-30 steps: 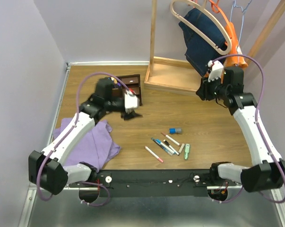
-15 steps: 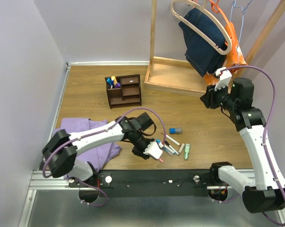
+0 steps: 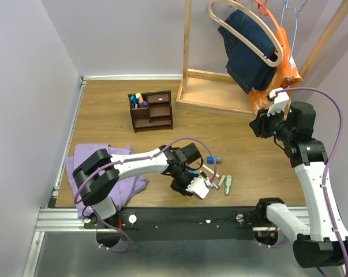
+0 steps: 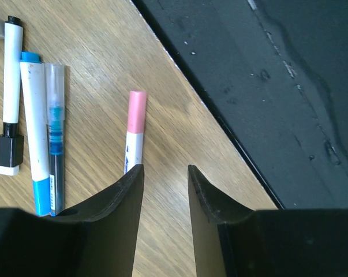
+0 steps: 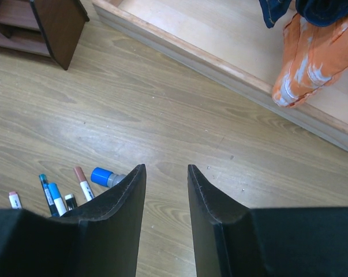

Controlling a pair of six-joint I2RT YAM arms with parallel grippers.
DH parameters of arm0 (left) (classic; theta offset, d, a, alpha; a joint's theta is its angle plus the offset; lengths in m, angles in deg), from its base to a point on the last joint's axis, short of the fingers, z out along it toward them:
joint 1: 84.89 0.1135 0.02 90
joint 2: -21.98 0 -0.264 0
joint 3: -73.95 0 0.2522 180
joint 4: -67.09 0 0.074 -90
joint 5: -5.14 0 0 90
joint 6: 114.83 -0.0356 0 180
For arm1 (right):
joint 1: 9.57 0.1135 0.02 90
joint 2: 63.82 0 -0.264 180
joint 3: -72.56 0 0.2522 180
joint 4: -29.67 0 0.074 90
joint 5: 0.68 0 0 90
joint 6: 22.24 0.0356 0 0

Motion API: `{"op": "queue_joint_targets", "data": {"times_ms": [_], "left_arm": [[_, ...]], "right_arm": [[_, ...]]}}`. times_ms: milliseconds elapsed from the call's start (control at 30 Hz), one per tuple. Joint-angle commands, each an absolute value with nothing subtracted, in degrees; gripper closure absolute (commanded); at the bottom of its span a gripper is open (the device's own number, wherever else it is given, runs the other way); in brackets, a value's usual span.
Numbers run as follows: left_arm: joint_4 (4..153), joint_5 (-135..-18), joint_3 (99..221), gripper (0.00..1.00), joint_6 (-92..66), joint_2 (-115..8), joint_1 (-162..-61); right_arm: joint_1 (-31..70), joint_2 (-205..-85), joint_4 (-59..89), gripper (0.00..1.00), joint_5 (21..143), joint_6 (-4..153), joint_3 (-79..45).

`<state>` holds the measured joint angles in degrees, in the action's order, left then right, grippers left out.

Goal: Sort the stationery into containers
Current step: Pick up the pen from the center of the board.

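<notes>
Several pens and markers (image 3: 211, 173) lie near the table's front edge, with a stubby blue-grey cylinder (image 3: 214, 159) and a pale green piece (image 3: 228, 184). My left gripper (image 3: 195, 186) hangs low over them, open and empty. In the left wrist view its gripper (image 4: 165, 167) is just right of a pink-capped marker (image 4: 135, 124), beside a blue marker (image 4: 34, 150) and a black-and-white marker (image 4: 11, 92). The dark brown organiser (image 3: 152, 111) stands at the back left with a few coloured markers (image 3: 138, 100) in one compartment. My right gripper (image 3: 259, 124) is open, empty and high over the table (image 5: 165, 167).
A light wooden rack base (image 3: 211, 92) with hanging clothes (image 3: 249, 52) stands at the back right. An orange cloth (image 5: 312, 57) hangs near my right gripper. A purple cloth (image 3: 104, 167) lies at front left. The black rail (image 4: 289, 86) runs along the front edge.
My left arm has swung from the organiser down to the pens at the front edge. My right arm has drifted a little to the right.
</notes>
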<state>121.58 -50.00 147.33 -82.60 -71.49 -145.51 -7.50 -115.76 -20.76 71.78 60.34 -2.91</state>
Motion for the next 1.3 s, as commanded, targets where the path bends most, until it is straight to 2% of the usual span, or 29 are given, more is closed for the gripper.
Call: {"op": "queue_joint_targets", "data": {"times_ms": [0, 367, 1033, 1167, 1267], "left_arm": [[119.9, -51.1, 149.5, 0.56, -82.4, -73.6, -146.1], [117.9, -51.5, 151.3, 0.58, -80.7, -79.3, -146.8], [112.9, -54.6, 149.3, 0.6, -75.4, -81.6, -151.8], [111.5, -55.8, 148.7, 0.66, -74.0, -82.2, -152.6], [109.5, -57.7, 147.5, 0.74, -72.2, -82.1, -152.9]], "right_arm": [[-8.1, -115.0, -21.5, 0.57, 70.2, 61.2, -1.4], [-8.1, -115.9, -20.5, 0.57, 69.5, 61.6, -0.5], [-8.1, -115.3, -20.0, 0.57, 69.0, 62.0, 1.1], [-8.1, -114.5, -20.2, 0.57, 69.1, 62.1, 1.5], [-8.1, -114.3, -20.4, 0.57, 69.1, 62.3, 1.8]]}}
